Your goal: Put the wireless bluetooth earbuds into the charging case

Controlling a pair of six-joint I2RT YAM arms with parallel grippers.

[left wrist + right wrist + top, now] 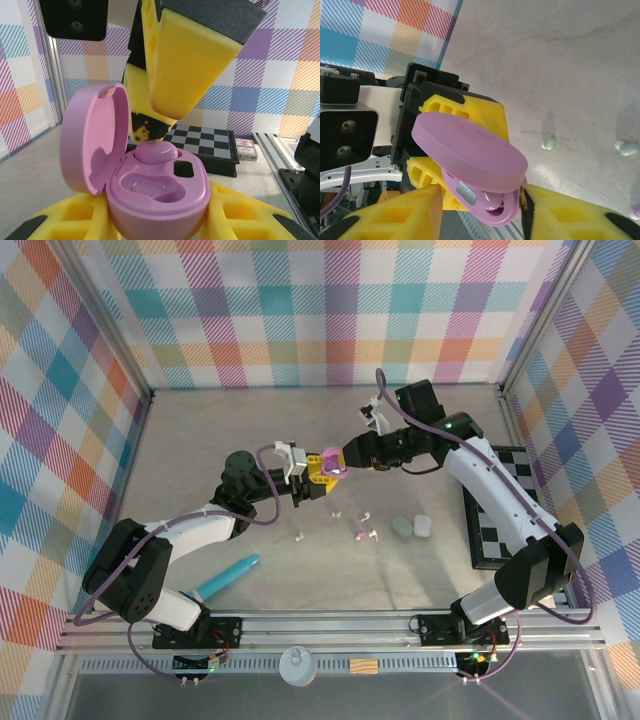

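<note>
White-and-black arms (497, 485), purple cables (262, 522), yellow-fingered hands (322, 471).

Pastel plaid walls (300, 310), beige marbled tabletop (200, 440)

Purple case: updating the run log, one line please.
left gripper grips purple case, lid open | one earbud seated | right gripper jaws open

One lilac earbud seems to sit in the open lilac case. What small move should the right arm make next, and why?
Probably lift the right pincer away from the lilac pebble-shaped plastic charging case. That pincer's jaws stand apart, the lilac plastic earbud rests in one socket, and the other socket is bare. The left pincer holds the case, so fetching another earbud from the table seems due.
</note>
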